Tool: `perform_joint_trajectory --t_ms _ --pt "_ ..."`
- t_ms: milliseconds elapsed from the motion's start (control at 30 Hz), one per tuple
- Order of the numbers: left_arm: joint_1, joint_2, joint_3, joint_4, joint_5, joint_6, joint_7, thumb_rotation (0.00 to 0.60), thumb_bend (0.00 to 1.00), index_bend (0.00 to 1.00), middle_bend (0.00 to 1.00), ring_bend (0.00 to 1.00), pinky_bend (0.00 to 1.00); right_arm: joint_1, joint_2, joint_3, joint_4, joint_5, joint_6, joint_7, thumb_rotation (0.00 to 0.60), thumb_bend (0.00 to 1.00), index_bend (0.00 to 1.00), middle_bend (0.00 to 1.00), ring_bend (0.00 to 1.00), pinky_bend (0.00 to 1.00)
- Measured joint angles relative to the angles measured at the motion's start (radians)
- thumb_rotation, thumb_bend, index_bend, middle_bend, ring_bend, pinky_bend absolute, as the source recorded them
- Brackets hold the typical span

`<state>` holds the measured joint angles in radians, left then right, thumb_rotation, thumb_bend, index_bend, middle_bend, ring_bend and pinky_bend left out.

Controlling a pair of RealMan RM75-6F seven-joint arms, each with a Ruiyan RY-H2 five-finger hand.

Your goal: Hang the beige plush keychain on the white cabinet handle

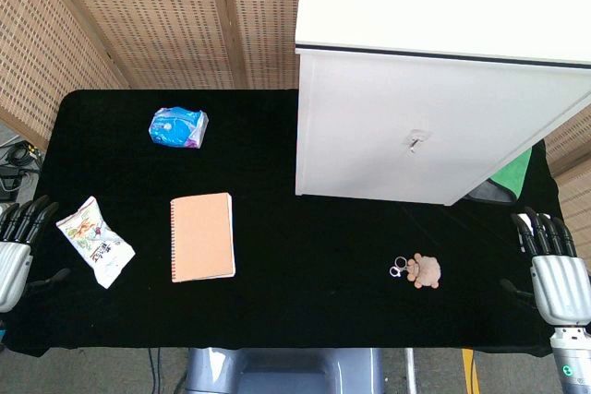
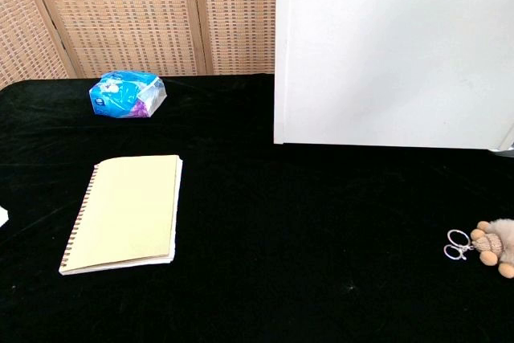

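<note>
The beige plush keychain (image 1: 425, 270) lies on the black table with its metal ring (image 1: 399, 268) to its left; the chest view shows it at the right edge (image 2: 495, 246). The white cabinet (image 1: 434, 126) stands at the back right, with a small handle (image 1: 416, 142) on its front face. My right hand (image 1: 554, 265) is held above the table's right edge, to the right of the keychain, fingers straight and apart, holding nothing. My left hand (image 1: 17, 244) is held above the left edge, fingers also spread and empty. Neither hand shows in the chest view.
A tan spiral notebook (image 1: 202, 236) lies left of centre. A white snack packet (image 1: 94, 240) is near my left hand. A blue packet (image 1: 177, 126) sits at the back left. Something green (image 1: 512, 175) shows beside the cabinet's right side.
</note>
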<state>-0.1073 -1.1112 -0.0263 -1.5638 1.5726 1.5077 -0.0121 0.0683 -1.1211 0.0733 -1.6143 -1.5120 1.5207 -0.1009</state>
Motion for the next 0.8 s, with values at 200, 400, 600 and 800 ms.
perform_joint_trajectory --t_ms 200,400,600,800 --pt "0.001 -0.003 0.001 0.0 -0.004 -0.001 -0.002 0.6 0.0 0.0 0.0 0.0 0.0 0.001 -0.001 -0.004 -0.002 0.001 -0.008 -0.008 0.6 0.0 0.0 0.0 0.0 0.0" --pt "-0.003 -0.008 -0.002 0.007 0.001 0.004 -0.011 0.6 0.0 0.0 0.0 0.0 0.0 0.027 -0.001 -0.005 -0.014 -0.001 -0.058 -0.019 0.6 0.0 0.03 0.54 0.46 0.22" --pt "-0.017 -0.028 -0.011 0.036 -0.018 -0.023 -0.016 0.6 0.0 0.0 0.0 0.0 0.0 0.122 0.002 0.009 -0.018 -0.006 -0.196 -0.047 0.6 0.0 0.24 0.77 0.7 0.84" --pt "-0.03 -0.052 -0.019 0.062 -0.034 -0.04 -0.004 0.6 0.0 0.0 0.0 0.0 0.0 0.251 0.0 0.029 -0.019 0.008 -0.4 -0.044 0.6 0.05 0.38 0.86 0.8 0.99"
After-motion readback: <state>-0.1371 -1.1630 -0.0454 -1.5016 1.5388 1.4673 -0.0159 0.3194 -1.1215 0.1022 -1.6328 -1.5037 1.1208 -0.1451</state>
